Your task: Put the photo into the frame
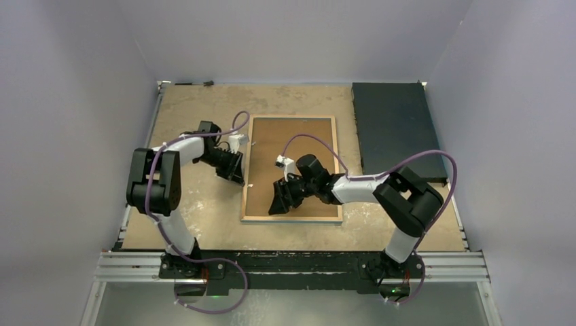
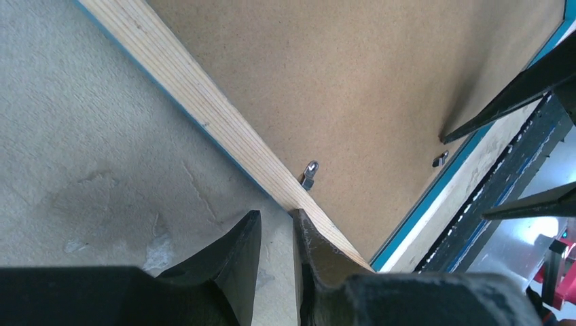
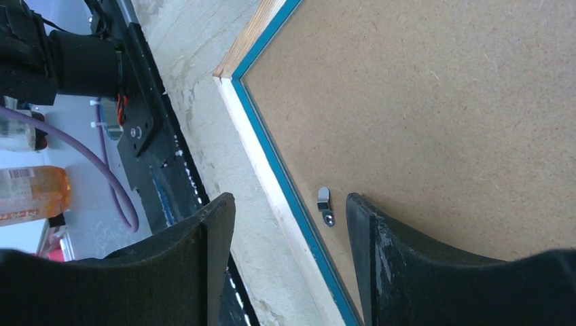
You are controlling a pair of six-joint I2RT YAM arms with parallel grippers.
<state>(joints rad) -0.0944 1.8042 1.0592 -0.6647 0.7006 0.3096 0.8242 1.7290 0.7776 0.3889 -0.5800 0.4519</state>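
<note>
Counter: the pale, worn flat counter (image 1: 204, 217) carries the frame.
Frame: the thin rectangular blue frame with a tan wooden rear rim (image 1: 292, 219) lies face down, with its rear up for loading.
Backing board: a plain brown board (image 1: 285, 136) fills the frame's rear and appears seated.
Right pincer: the right pincer (image 3: 291, 198) is released. It straddles a small metal tab (image 3: 325, 205) by the frame's near rim, probably to turn it.
Left pincer: the left pincer (image 2: 277, 216) is at the frame's left rim, narrowly parted and gripping nothing. It is probably there as a brace.
Photo: the photo is unseen and is presumably under the board.

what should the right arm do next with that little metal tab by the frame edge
Probably lower the right gripper and push the metal tab sideways. The tab lies between its open fingers, on the backing board, just inside the rim of the frame.
</note>
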